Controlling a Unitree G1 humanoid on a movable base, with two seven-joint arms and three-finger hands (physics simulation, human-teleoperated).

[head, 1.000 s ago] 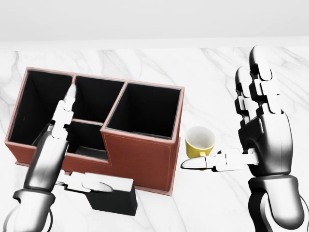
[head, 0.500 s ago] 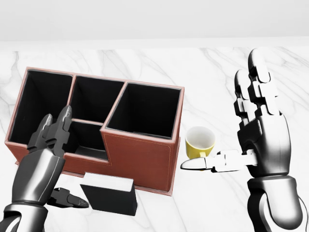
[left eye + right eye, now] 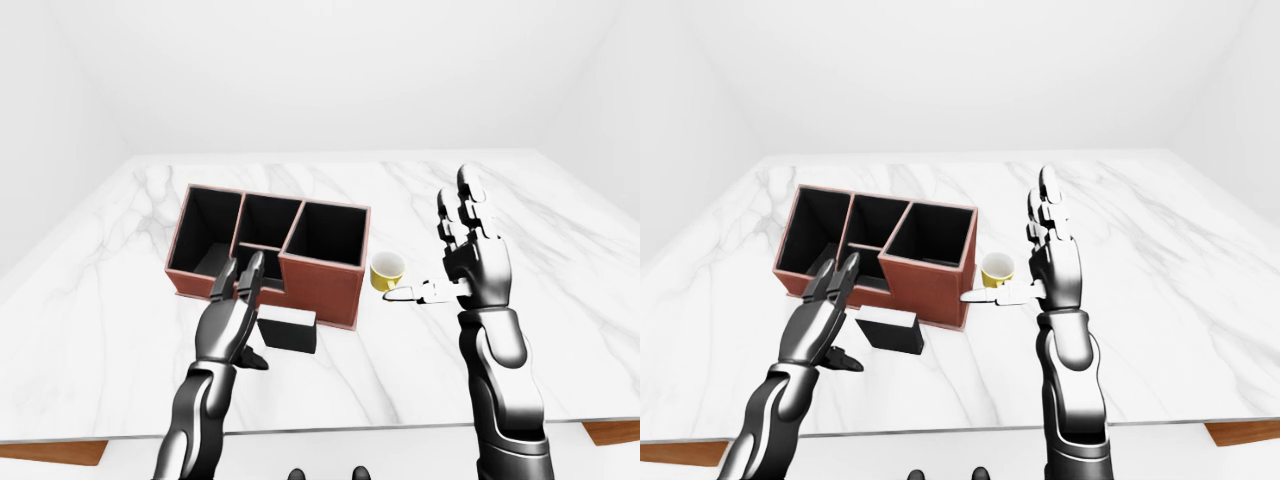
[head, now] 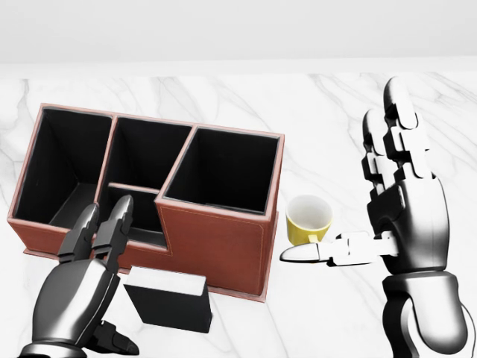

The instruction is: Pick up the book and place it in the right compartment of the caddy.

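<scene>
Left robot hand, fingers spread, has dropped to 9 o'clock of the book, not gripping. Book lies on bench, touching caddy. Right robot hand open. Grasp pending.

I see my left hand low, fingers spread | black book just right of it, untouched | caddy above both | my right hand upright, fingers splayed | yellow cup just beside its thumb tip, on marble table
</scene>
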